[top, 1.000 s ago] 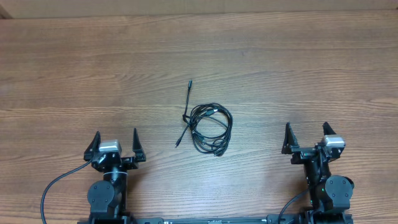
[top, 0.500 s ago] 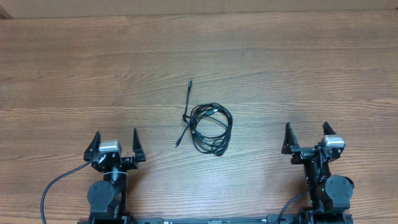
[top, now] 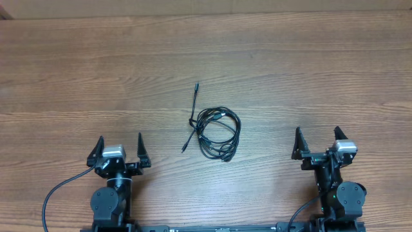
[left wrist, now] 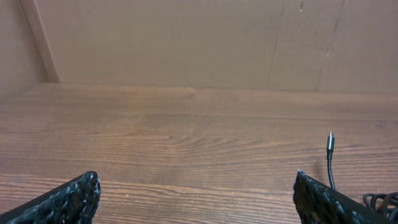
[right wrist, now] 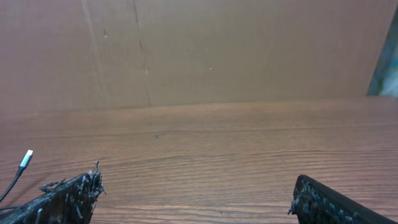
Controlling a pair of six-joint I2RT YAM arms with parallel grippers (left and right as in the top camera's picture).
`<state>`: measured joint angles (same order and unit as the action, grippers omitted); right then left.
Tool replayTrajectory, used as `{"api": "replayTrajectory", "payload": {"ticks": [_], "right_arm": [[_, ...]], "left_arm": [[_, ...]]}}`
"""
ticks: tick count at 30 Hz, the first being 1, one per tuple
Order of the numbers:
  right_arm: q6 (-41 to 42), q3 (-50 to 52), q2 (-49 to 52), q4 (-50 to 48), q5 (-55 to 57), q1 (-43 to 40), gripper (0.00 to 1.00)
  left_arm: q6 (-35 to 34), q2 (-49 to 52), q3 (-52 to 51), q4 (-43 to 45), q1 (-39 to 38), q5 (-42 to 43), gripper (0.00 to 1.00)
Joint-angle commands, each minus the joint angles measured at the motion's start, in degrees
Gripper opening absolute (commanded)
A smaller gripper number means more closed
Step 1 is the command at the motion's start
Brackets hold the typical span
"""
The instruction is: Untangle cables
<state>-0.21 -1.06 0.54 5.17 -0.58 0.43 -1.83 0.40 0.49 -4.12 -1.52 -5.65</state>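
Cables (top: 215,132) lie in a small tangled coil near the middle of the wooden table (top: 322,64). One loose end runs straight out from the coil's left side toward the far edge and finishes in a small plug (top: 197,85), and a second short tail points back toward the robot at the coil's lower left. The left gripper (top: 120,142) sits at the near edge, off to the left of the coil and well apart from it, fingers spread wide and holding nothing. The right gripper (top: 317,134) sits likewise off to the right, also wide open and empty. Neither touches any cord. By my reading the untangling has not begun: this looks like a starting pose, with the first reach yet to be made. The next move likely calls for one arm to pinch or pin the coil while the other takes a free end and draws it out slowly; the straight tail with the plug looks easiest to pick. The cords are far thinner than the fingers, so the pinch must come down low on the wood and close fully, or the cord may slip out.
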Motion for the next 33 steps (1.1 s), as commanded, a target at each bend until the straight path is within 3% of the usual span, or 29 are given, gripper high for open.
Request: {"api": "replayTrajectory", "payload": {"ticks": [1, 27, 33], "right_arm": [[0.0, 0.6, 0.1, -0.3, 0.7, 0.2, 1.0], [0.0, 0.6, 0.1, -0.3, 0.7, 0.2, 1.0], [0.0, 0.6, 0.1, -0.3, 0.7, 0.2, 1.0]], "left_arm": [[-1.1, 0.2, -0.2, 0.1, -0.4, -0.8, 1.0], [-0.9, 0.2, -0.2, 0.1, -0.4, -0.9, 1.0], [2.6, 0.2, -0.2, 0.1, -0.4, -0.9, 1.0]]}}
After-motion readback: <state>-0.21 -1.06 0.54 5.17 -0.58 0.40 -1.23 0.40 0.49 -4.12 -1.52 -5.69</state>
